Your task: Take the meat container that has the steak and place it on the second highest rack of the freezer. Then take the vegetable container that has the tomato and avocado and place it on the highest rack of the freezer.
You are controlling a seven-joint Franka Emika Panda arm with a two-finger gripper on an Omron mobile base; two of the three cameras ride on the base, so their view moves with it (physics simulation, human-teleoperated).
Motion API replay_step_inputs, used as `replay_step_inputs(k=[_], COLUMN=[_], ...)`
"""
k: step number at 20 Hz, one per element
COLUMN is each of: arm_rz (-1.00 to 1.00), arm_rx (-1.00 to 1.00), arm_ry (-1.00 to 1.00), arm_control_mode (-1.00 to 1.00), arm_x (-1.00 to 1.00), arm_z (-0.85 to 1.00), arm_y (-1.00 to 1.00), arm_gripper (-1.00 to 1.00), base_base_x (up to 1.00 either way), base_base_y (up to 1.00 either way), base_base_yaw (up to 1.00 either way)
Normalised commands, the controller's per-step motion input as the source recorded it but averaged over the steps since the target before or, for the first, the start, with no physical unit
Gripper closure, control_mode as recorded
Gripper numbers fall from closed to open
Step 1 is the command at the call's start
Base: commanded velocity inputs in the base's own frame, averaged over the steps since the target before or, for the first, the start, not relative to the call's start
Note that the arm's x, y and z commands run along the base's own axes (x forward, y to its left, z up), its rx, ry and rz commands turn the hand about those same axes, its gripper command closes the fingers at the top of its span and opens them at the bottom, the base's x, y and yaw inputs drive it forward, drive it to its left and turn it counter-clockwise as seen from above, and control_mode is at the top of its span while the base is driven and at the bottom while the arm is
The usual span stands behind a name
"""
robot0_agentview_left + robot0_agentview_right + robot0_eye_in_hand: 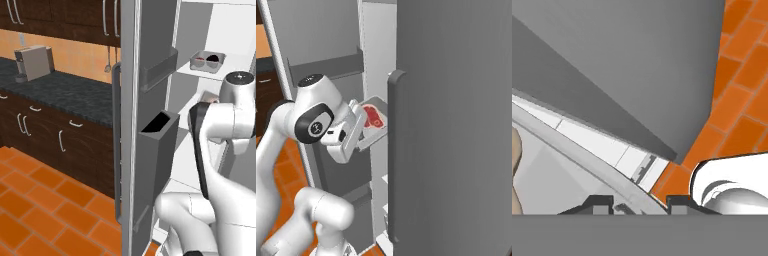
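In the right base view my gripper [361, 134] is shut on the rim of the grey meat container [371, 140]. The container is tilted and holds the red, white-streaked steak [373, 116] in front of the open freezer [456, 125]. In the hand view the fingertips [602, 203] straddle the container's grey rim [587, 160], with a beige edge of the steak [516, 165] at the left. The vegetable container [220, 65] stands on a high white shelf [187, 71] inside the freezer, holding the tomato [200, 60] and the dark avocado [213, 58].
The freezer's left door [150, 30] stands open with two grey bins [159, 70] [157, 137] and a long bar handle [116, 145]. Left of it are a dark counter [65, 92] with a beige appliance [34, 62], wood cabinets and orange floor tiles [35, 210].
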Motion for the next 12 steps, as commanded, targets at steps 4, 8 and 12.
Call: replay_step_inputs(k=[4, 8, 12], arm_rz=[-0.05, 0.03, 0.06], arm_rx=[0.0, 0.0, 0.01], arm_ry=[0.02, 0.02, 0.0], arm_control_mode=[-1.0, -1.0, -1.0], arm_x=[0.0, 0.28, 0.46], arm_z=[0.0, -0.02, -0.16], arm_y=[-0.46, -0.3, 0.19], arm_gripper=[1.0, 1.0, 1.0], base_base_x=[0.0, 0.0, 0.0], base_base_y=[0.0, 0.0, 0.0], base_base_yaw=[0.0, 0.0, 0.0])
